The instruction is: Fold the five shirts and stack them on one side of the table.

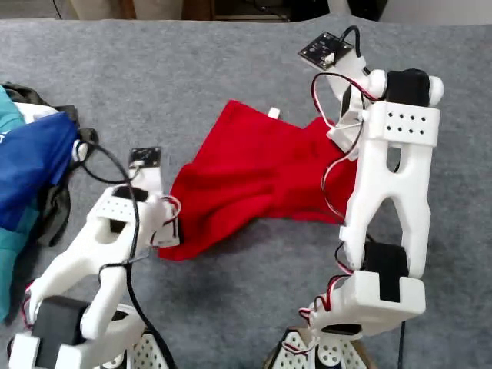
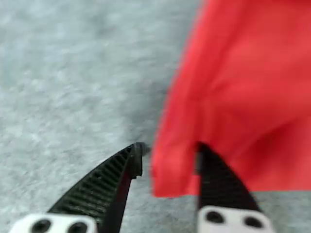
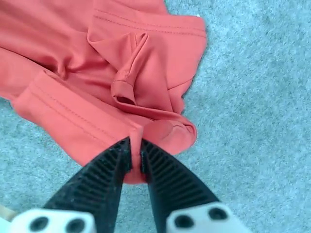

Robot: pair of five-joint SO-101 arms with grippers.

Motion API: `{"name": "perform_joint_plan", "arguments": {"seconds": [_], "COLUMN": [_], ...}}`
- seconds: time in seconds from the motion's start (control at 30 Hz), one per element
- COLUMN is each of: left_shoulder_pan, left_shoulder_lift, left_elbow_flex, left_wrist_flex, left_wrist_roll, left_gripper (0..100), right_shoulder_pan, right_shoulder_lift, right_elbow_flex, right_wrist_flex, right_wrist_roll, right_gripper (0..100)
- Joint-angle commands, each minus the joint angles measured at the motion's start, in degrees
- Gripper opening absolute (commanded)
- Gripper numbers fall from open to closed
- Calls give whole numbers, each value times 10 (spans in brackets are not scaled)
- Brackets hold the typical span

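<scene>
Shirt, red, crumpled; right hand clamped on hem; left hand apart astride edge.

Soft matt cloth of red shirt with stitched hems, counter covered in rough grey felt-like fabric, left tool and right tool with black ribbed plastic fingers, 2 arms of smooth white plastic
</scene>
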Motion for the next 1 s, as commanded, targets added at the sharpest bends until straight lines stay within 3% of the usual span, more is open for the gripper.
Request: {"name": "perform_joint_plan", "arguments": {"seconds": [0.0,0.23,0.47,0.67,0.97], "left_shoulder_pan": [-7,-91,-174,-183,-183], "left_shoulder_lift": [19,-38,-153,-209,-214], "left_elbow_flex": [-38,-94,-252,-403,-705], "left_wrist_flex": [-4,66,170,242,373], "left_wrist_roll": [1,-6,-35,-34,-31], "left_gripper": [23,19,19,19,19], "right_shoulder_pan": [12,21,-2,-44,-41], "right_shoulder_lift": [-37,-38,-74,-131,-166], "right_elbow_flex": [-4,-10,-135,-291,-504], "right_wrist_flex": [-10,-7,19,25,32], "right_wrist_roll": [5,5,0,-47,-91], "right_gripper": [5,5,5,5,5]}}
